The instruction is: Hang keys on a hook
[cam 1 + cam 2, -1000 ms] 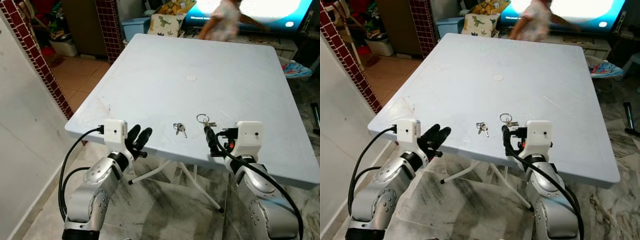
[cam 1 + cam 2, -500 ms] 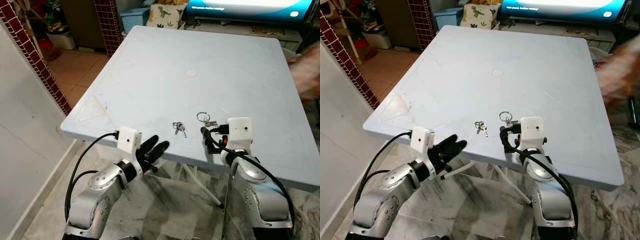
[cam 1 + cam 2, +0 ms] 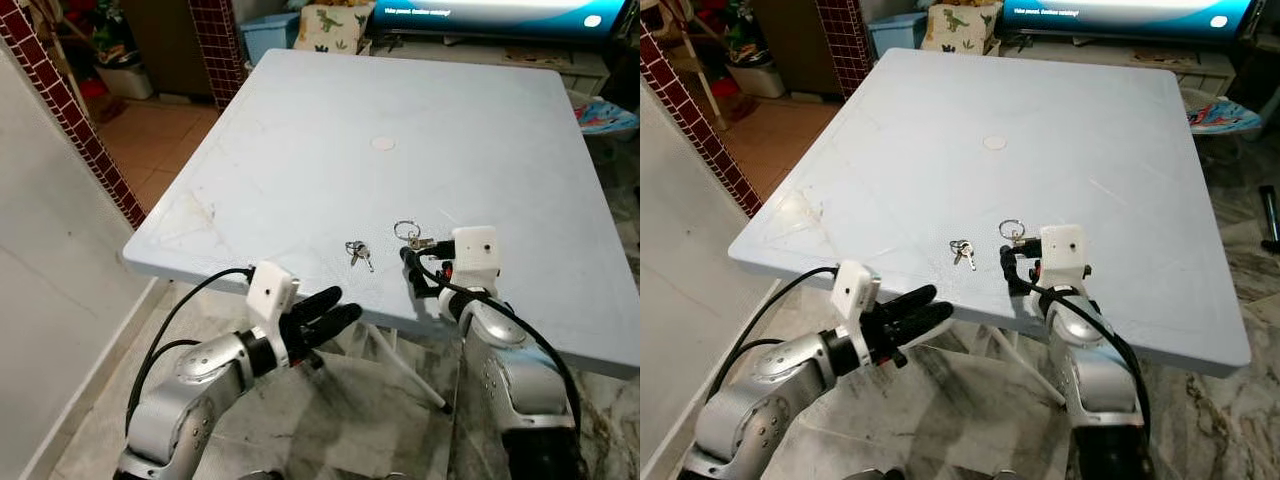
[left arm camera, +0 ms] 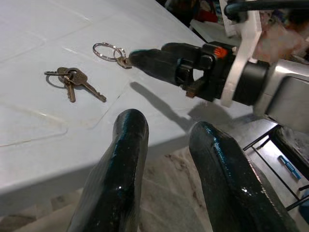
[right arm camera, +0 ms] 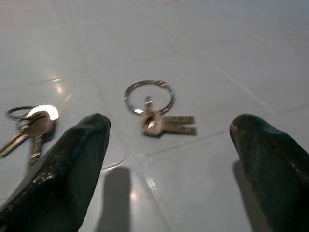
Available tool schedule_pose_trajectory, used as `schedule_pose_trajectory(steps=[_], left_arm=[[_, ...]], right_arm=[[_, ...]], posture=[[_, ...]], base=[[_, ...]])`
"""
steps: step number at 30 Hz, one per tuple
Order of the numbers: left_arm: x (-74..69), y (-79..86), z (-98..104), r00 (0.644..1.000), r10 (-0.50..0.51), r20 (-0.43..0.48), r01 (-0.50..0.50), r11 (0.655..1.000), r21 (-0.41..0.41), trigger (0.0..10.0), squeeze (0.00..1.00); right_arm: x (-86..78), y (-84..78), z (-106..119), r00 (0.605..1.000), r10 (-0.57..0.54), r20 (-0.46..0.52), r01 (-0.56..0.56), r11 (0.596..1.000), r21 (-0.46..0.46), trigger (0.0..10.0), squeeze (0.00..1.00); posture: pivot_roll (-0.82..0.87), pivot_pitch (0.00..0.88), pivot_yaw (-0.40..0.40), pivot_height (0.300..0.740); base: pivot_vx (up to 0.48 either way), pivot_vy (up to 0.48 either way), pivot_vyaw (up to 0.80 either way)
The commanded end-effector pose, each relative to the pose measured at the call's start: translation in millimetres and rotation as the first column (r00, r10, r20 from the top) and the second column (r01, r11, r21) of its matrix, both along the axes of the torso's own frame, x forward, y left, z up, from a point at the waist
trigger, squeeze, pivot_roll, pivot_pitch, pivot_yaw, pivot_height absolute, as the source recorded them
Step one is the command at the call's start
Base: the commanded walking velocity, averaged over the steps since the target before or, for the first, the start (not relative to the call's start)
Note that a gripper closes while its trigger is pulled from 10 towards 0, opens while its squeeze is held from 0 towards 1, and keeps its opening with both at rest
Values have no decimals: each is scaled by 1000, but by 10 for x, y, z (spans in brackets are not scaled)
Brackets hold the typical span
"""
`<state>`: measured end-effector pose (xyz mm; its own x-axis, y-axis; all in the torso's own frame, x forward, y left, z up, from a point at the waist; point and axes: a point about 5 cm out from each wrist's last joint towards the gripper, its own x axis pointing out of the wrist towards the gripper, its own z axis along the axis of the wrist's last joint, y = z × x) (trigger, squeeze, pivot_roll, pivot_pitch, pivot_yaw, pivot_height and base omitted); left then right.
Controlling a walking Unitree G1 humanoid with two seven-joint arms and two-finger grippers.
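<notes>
Two key sets lie near the front edge of the pale blue table (image 3: 330, 150). One is a small bunch (image 3: 357, 253). The other has a larger ring (image 3: 411, 238) and lies just right of it. My right gripper (image 3: 410, 266) rests low over the table, right in front of the ringed keys (image 5: 164, 124), open, its fingers (image 5: 72, 159) spread wide with the keys ahead of the gap. My left gripper (image 3: 335, 312) hangs just off the table's front edge, open and empty, its fingers (image 4: 128, 140) pointing toward the small bunch (image 4: 72, 79).
A white wall and a red brick pillar (image 3: 60, 110) stand to the left. Beyond the table are a lit screen (image 3: 500, 12), a dinosaur cushion (image 3: 335, 25) and a blue bin (image 3: 265, 35). White folding table legs (image 3: 400, 370) stand on the marble floor beneath.
The view has shifted lower and closer. My left gripper swung right along the table edge. My right gripper crept up to the ringed keys. The blurred person has left the view.
</notes>
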<state>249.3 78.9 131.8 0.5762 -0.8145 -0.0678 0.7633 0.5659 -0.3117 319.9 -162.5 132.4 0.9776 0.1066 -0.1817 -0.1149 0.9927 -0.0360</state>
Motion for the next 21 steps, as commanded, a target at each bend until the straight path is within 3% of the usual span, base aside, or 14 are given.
schedule_pose_trajectory(steps=[1,16,17,18,19,21], left_arm=[[-14,-13,42,1000,-7,9,7,1000,-5,10000,0],[-55,-27,60,1000,-12,11,12,1000,-7,10000,0],[-52,-32,64,1000,-13,12,13,1000,-5,10000,0],[-53,-33,65,1000,-14,13,14,1000,-5,10000,0],[-52,-36,67,1000,-15,13,15,1000,-5,10000,0],[-50,-40,70,1000,-16,13,16,1000,-4,10000,0]], right_arm=[[36,-2,9,1000,14,8,-14,1000,15,10000,0],[265,197,-58,992,127,-10,-126,990,54,9843,0],[269,224,-75,991,135,-13,-135,989,53,3843,0],[270,231,-83,990,139,-13,-138,989,53,3843,0],[269,236,-93,990,141,-15,-140,989,54,0,0],[275,234,-120,989,145,-15,-144,988,55,0,0]], posture=[[-65,153,53,740],[-38,155,55,740],[-38,155,56,740],[-38,155,56,740],[-38,155,56,740],[-38,155,56,740]], base=[[0,0,0],[0,0,0],[0,0,0],[0,0,0],[0,0,0],[0,0,0]])
